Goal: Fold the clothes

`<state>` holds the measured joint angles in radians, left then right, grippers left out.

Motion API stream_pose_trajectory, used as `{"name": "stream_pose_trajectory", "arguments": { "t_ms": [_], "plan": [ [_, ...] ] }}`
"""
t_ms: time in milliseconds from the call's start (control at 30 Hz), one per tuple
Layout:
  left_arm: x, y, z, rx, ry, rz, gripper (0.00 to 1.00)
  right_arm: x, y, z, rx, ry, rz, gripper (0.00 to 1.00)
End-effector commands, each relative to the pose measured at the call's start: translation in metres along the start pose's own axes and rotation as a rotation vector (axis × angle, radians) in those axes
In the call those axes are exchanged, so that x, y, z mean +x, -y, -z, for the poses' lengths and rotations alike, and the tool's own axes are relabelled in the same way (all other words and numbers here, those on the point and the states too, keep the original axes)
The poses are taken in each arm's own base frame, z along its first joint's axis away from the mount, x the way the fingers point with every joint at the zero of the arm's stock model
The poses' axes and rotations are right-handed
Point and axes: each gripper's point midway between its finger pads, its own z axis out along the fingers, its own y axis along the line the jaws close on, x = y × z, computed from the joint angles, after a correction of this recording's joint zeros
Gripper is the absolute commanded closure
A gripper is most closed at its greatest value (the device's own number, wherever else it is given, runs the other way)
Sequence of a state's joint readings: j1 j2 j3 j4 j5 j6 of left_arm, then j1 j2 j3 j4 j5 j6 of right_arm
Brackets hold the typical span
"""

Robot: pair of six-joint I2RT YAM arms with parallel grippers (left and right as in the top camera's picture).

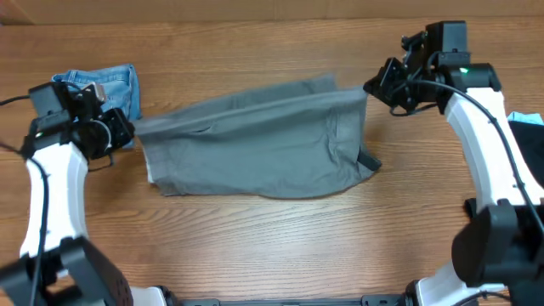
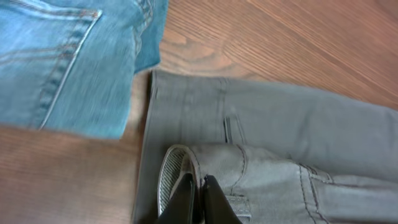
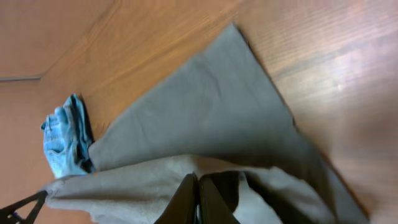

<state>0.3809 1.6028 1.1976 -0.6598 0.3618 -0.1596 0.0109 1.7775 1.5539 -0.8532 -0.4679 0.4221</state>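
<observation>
The grey shorts point(image 1: 255, 144) lie across the middle of the table, with one layer lifted over another along the far edge. My left gripper point(image 1: 121, 133) is at their left end. In the left wrist view it point(image 2: 198, 185) is shut on the waistband of the grey shorts point(image 2: 280, 124). My right gripper point(image 1: 374, 87) is at the far right corner of the shorts. In the right wrist view it point(image 3: 198, 183) is shut on a raised edge of the grey fabric point(image 3: 205, 112).
The smaller blue denim shorts point(image 1: 106, 85) lie folded at the far left, right beside my left gripper; they also show in the left wrist view point(image 2: 62, 62) and the right wrist view point(image 3: 62, 140). A light-blue and black garment point(image 1: 529, 127) lies at the right edge.
</observation>
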Motion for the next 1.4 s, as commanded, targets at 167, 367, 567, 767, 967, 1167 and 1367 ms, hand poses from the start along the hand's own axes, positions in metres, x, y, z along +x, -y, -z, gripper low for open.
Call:
{"name": "stream_pose_trajectory", "arguments": {
  "t_ms": [167,367,567,767,967,1167,1367],
  "plan": [
    [-0.018,-0.04,-0.03,-0.173,0.045,0.062,0.91,-0.02,0.012,-0.055,0.034,0.035,0.022,0.96],
    [-0.027,-0.032,-0.03,-0.13,0.071,0.046,0.29,-0.021,0.02,-0.067,0.052,0.028,0.018,0.57],
    [-0.025,0.009,-0.009,0.047,-0.023,-0.02,0.53,-0.02,0.057,-0.011,0.115,0.009,-0.063,0.54],
    [0.032,0.036,-0.007,0.125,-0.248,-0.088,0.68,0.033,0.098,0.018,0.217,-0.209,-0.109,0.55],
    [0.099,0.056,-0.029,0.155,-0.421,-0.207,0.68,0.097,0.101,-0.006,0.206,-0.412,0.0,0.56],
    [0.136,0.053,-0.054,0.098,-0.471,-0.296,0.61,0.128,0.082,-0.047,0.044,-0.44,0.149,0.6],
    [0.158,0.038,-0.066,0.032,-0.49,-0.332,0.6,0.119,0.074,-0.065,0.088,-0.372,0.284,0.63]
  ]
}}
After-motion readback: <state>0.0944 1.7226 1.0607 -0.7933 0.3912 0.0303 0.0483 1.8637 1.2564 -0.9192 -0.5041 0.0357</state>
